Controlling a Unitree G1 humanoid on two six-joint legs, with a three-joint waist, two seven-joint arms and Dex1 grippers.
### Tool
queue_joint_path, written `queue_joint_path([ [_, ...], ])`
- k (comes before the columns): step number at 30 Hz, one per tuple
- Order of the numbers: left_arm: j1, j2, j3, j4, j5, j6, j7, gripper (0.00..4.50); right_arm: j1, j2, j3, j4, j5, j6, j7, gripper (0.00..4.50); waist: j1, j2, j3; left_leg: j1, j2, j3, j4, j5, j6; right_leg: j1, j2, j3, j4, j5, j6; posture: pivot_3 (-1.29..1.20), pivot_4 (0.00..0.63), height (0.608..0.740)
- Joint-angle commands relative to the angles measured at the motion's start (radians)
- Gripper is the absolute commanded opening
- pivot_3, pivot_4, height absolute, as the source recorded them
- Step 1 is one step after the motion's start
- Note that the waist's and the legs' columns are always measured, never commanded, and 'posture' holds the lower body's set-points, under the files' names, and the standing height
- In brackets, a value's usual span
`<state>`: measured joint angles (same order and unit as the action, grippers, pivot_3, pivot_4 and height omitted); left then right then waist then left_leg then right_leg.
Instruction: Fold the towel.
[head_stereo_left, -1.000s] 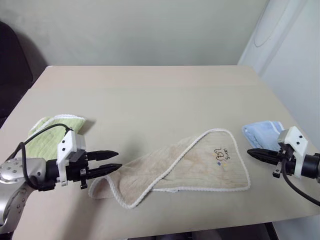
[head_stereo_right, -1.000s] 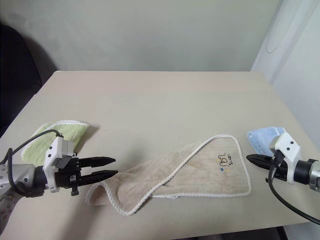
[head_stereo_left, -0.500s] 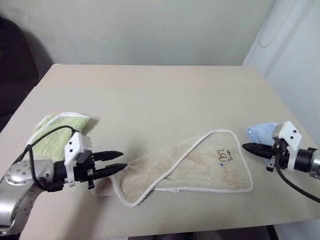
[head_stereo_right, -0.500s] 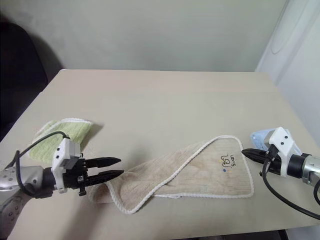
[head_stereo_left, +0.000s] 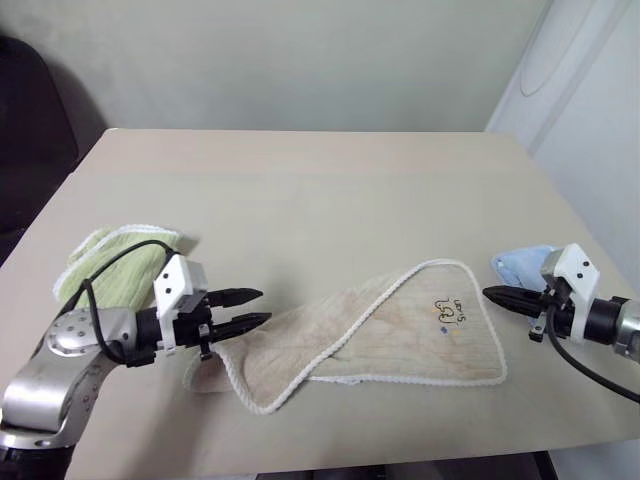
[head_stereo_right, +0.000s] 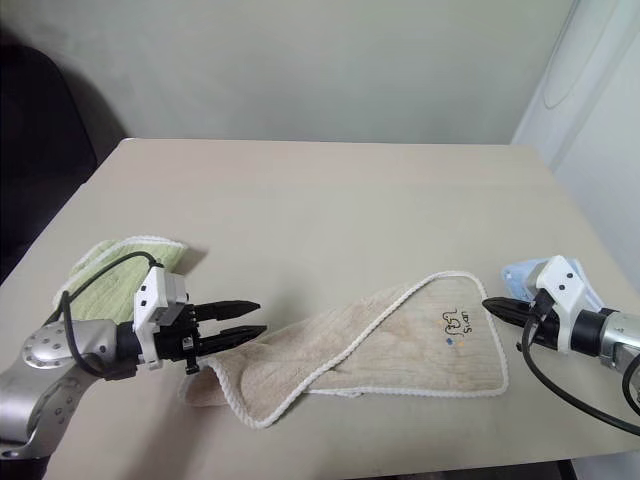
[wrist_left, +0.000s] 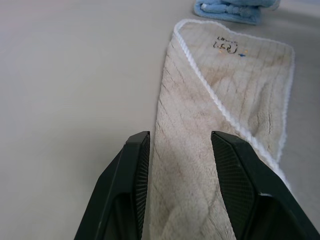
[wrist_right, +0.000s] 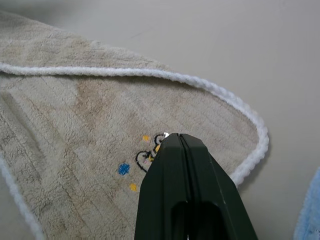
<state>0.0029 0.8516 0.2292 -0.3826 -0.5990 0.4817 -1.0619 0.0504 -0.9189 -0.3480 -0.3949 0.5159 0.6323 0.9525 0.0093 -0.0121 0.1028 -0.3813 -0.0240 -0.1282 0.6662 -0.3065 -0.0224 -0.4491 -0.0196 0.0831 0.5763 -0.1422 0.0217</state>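
Observation:
The beige towel (head_stereo_left: 390, 335) lies crumpled across the near half of the table, with a white corded edge and a small dark logo (head_stereo_left: 448, 310) near its right end. Its left end is bunched and partly folded over. My left gripper (head_stereo_left: 262, 307) hovers open at that bunched end with nothing between its fingers. In the left wrist view the towel (wrist_left: 200, 125) runs away between the fingers (wrist_left: 135, 190). My right gripper (head_stereo_left: 487, 292) is shut and empty, its tip just off the towel's right edge. In the right wrist view its tip (wrist_right: 172, 136) hangs over the logo (wrist_right: 142, 160).
A folded light green cloth (head_stereo_left: 110, 262) lies at the left, behind my left arm. A small light blue cloth (head_stereo_left: 520, 265) sits at the right edge, behind my right gripper. The beige table (head_stereo_left: 300, 190) stretches bare toward the wall; its front edge is close below the towel.
My left gripper has moved right, closer over the towel's bunched left end, still open. The right gripper has moved slightly left. The view shifted a little early on.

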Motion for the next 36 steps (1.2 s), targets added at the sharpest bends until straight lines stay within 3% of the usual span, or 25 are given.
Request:
queue_joint_path([
  [1,-0.026,0.000,-0.003,0.011,0.004,-0.028,-0.012,2.11,0.003,-0.009,-0.031,-0.019,-0.006,-0.022,-0.010,0.03,0.000,0.000,0.000,0.000,0.000,0.000,0.000,0.000,0.000,0.000,0.000,0.000,0.000,0.000,0.000,0.00,0.150,0.740],
  [6,-0.033,0.006,-0.006,0.010,-0.010,-0.023,-0.038,2.11,0.005,-0.010,-0.031,-0.024,-0.004,-0.024,-0.012,0.03,0.000,0.000,0.000,0.000,0.000,0.000,0.000,0.000,0.000,0.001,0.000,0.000,0.000,-0.005,0.008,0.00,0.150,0.740],
  [13,-0.043,0.016,-0.016,0.010,-0.009,-0.024,-0.072,2.11,0.001,-0.006,-0.023,-0.019,-0.009,-0.028,-0.017,0.03,0.000,0.000,0.000,0.000,0.000,0.000,0.000,0.001,0.000,0.001,0.000,0.000,0.000,-0.003,0.004,0.00,0.150,0.740],
  [16,-0.065,0.023,-0.019,0.017,-0.031,0.001,-0.095,2.68,-0.008,-0.003,-0.016,-0.013,-0.008,-0.029,-0.020,0.00,0.001,0.000,0.000,0.000,0.000,0.000,0.000,0.001,0.000,0.001,0.000,0.000,0.000,-0.002,0.004,0.00,0.150,0.740],
  [21,-0.091,0.074,-0.066,0.007,0.048,-0.125,-0.210,4.43,-0.033,-0.003,0.007,0.006,-0.011,-0.032,-0.018,0.00,0.001,0.000,0.000,0.000,0.000,0.000,0.000,0.001,0.000,0.001,0.000,0.000,0.000,-0.001,0.002,0.00,0.150,0.740],
  [29,-0.128,0.214,-0.166,0.042,0.148,-0.443,-0.532,4.47,-0.084,0.004,0.062,0.044,-0.023,-0.052,-0.012,0.00,0.001,0.000,0.000,0.003,0.000,-0.001,0.000,0.001,0.001,0.000,0.000,0.000,0.000,0.000,0.000,0.00,0.150,0.740],
  [36,-0.172,0.367,-0.358,0.077,0.172,-0.695,-0.553,4.47,-0.060,0.019,0.052,0.012,-0.011,-0.037,-0.025,0.00,0.001,0.001,0.000,0.001,0.000,-0.001,0.000,0.001,0.001,-0.001,0.000,0.000,0.000,0.000,0.000,0.00,0.150,0.740],
])
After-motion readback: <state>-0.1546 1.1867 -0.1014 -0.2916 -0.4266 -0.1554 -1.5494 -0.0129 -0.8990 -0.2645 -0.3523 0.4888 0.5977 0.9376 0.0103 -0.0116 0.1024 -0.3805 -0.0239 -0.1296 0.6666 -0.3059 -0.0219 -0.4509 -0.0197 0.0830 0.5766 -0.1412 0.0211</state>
